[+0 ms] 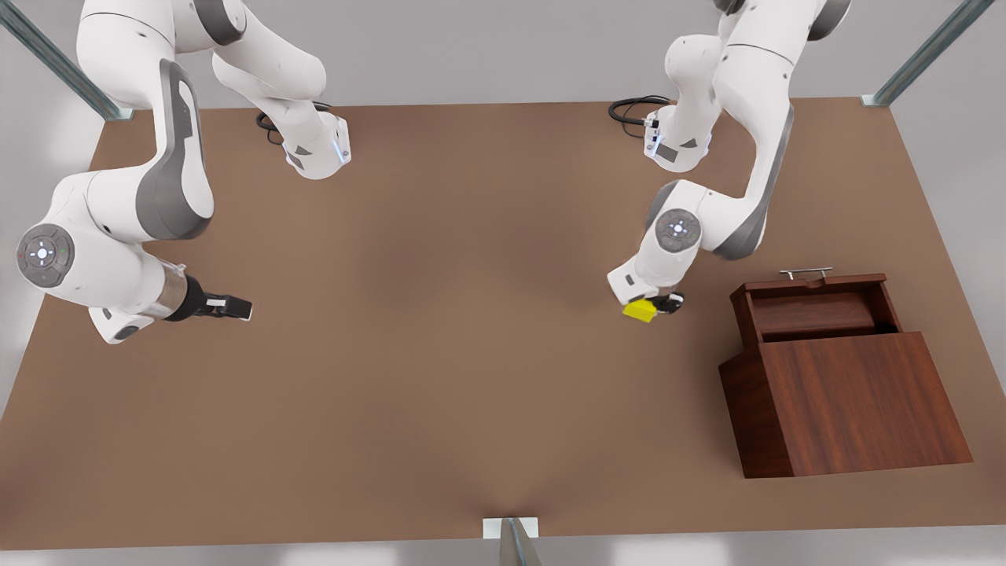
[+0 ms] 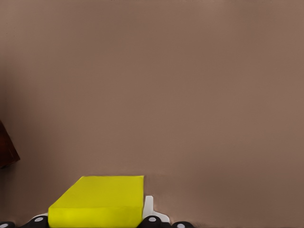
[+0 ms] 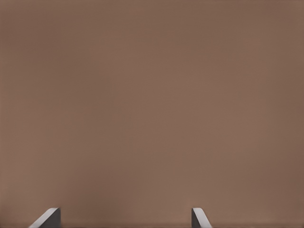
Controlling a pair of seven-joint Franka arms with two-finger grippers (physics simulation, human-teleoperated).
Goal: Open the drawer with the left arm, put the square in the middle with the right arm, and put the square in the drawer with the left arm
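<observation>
Left hand (image 1: pixel 659 305): raised at front view's right, fingers closed on the yellow cube (image 1: pixel 640 310).
Right hand (image 1: pixel 233 307): waiting at front view's left, fingers parted.

Probably a simulated lab: bare brown tabletop (image 1: pixel 440 354), metal frame struts (image 1: pixel 55 59).

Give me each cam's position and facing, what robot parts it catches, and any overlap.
Front view: high, looking down on the table; both arms, the open drawer, the left claw at the square, the right claw waiting on the front view's left.
Left wrist view: on the left arm, facing the tabletop over the square between the claw's fingers.
Right wrist view: on the right arm, facing bare tabletop; two spread fingertips.
Shared: front and left wrist views both catch the square.
</observation>
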